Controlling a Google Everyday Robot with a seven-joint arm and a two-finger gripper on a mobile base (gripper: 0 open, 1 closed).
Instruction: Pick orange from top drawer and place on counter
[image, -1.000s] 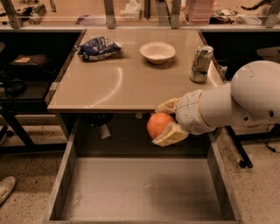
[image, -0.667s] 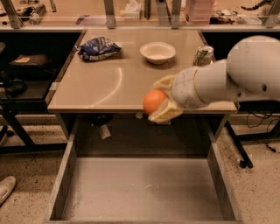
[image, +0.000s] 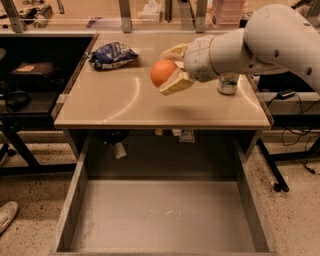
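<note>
- While the tool (image: 164, 73) hangs above the middle of the tabletop (image: 120, 102), clamped on the orange (image: 161, 74), letting go from this height could set the fruit rolling.
- It might run off the front edge into the open drawer (image: 165, 217).
- The bag (image: 112, 54) lies near the back-left corner and the can (image: 227, 85) by the right edge; the front-left is bare.

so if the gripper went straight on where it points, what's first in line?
Probably the blue chip bag. The gripper, shut on the orange, points toward the picture's left above the counter; the bag lies that way, but depth is unclear and it may pass clear.
</note>
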